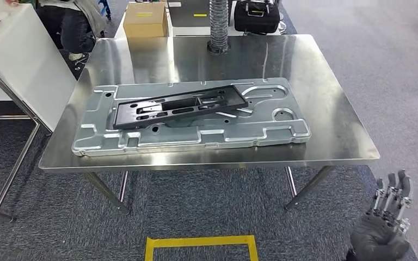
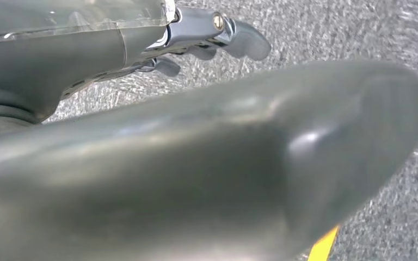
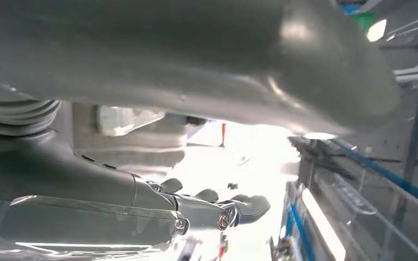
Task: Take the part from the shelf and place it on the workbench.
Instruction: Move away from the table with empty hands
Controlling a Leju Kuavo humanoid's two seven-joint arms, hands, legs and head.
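My right hand [image 1: 387, 217] hangs low at the near right, off the worktop's near right corner and above the grey carpet [image 1: 403, 81]; its fingers [image 1: 394, 191] stand straight and apart, and it holds nothing. In the right wrist view the same hand [image 3: 212, 209] shows its dark fingertips spread against a bright glare, with nothing between them. My left hand [image 2: 207, 38] shows in the left wrist view, over speckled carpet, with the thick grey thumb [image 2: 223, 163] across the front and darker fingers behind it loosely apart, gripping nothing. A strip of yellow tape [image 2: 322, 247] peeks out beside the thumb. Ahead of me stands the steel worktop [image 1: 332, 109], and the part [image 1: 179, 106], a flat black piece with long slots, lies near its middle on top of a large stamped silver panel [image 1: 272, 128] that runs left to right across the worktop. The part rests slightly skewed, its left end nearer to me than its right, and both hands are well apart from it. At the far edge a ribbed grey hose [image 1: 218, 24] rises from the worktop. Beyond it sit a cardboard box [image 1: 145, 19] on the left and a black case [image 1: 257, 15] on the right. On the floor just in front of me is a yellow taped outline [image 1: 201, 242]. At the far left stands a white table [image 1: 22, 54], with a person's legs [image 1: 76, 27] beside it.
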